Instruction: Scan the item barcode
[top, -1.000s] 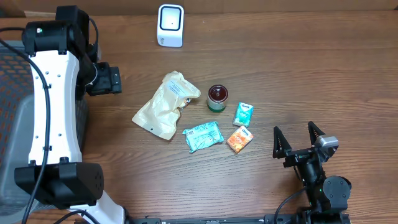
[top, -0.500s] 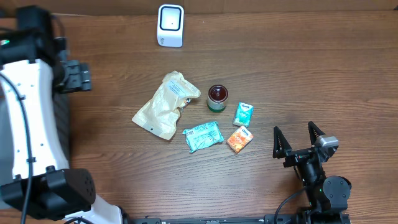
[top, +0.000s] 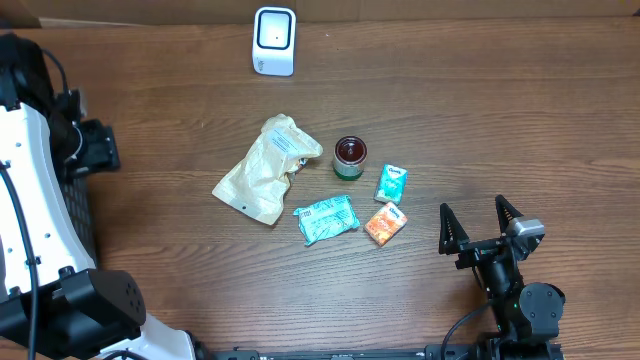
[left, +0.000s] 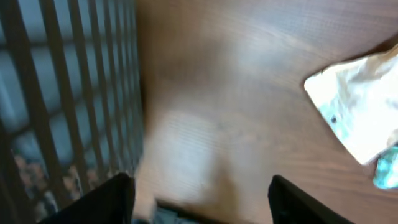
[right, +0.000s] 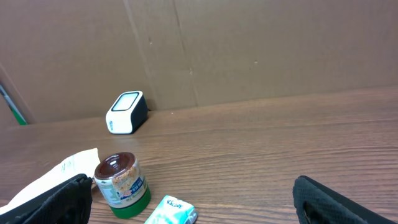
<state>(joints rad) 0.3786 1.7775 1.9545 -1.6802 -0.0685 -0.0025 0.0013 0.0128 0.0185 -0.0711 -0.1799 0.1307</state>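
Observation:
Several items lie mid-table: a cream pouch (top: 268, 170), a green-based jar (top: 350, 157), a teal tissue pack (top: 391, 183), an orange pack (top: 385, 223) and a teal packet (top: 326, 219). The white barcode scanner (top: 274, 40) stands at the far edge. My left gripper (top: 95, 145) hovers over the table's left edge, well left of the pouch (left: 360, 106), open and empty (left: 202, 199). My right gripper (top: 480, 225) rests near the front right, open and empty (right: 199, 202), facing the jar (right: 121, 183), the tissue pack (right: 171, 211) and the scanner (right: 127, 112).
A grey grated surface (left: 62, 93) lies beyond the table's left edge, under the left arm. A brown cardboard wall (right: 249, 50) runs behind the scanner along the table's far side.
The left arm has swung left, from beside the pouch to the table's left edge. The right arm and the items have not moved.

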